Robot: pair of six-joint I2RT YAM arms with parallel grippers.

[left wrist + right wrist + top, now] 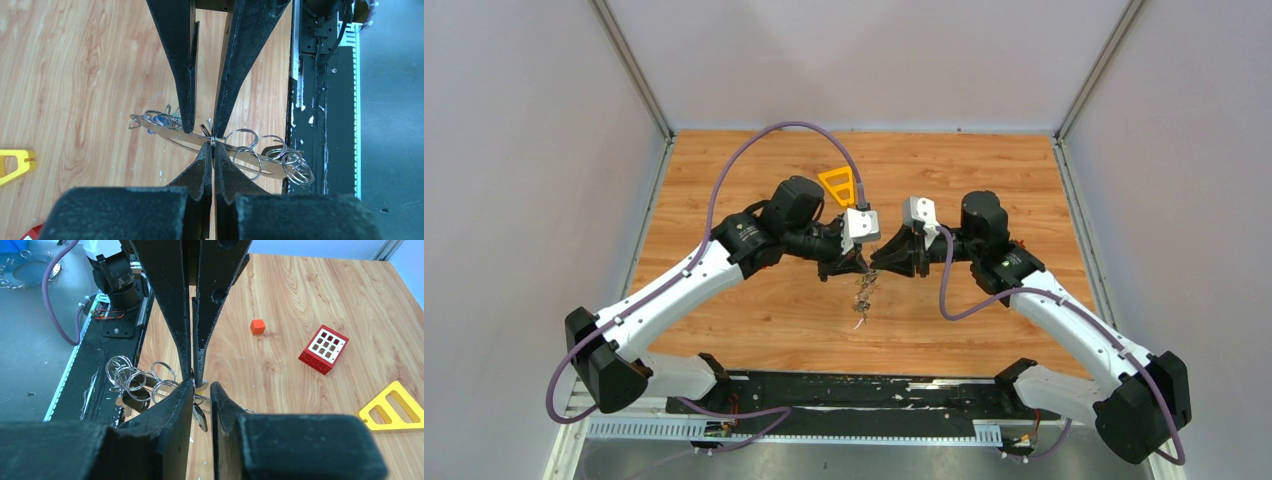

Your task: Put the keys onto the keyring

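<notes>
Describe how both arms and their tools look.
The left arm and right arm match: white link shells, black joint housings and bases. A purple cable loops along each one to a small white block at the wrist. The left tool and right tool are matte black, each with two long fingers tapering to narrow tips.

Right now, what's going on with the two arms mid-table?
Both arms meet above the middle of the table. The left hand is shut on the grey keyring, holding it up. The right hand faces it, fingers narrowly apart either side of the ring. Keys and small split rings hang bunched along it; whether all are threaded on is unclear. A yellow frame, orange block and red brick lie unused on the wood.
</notes>
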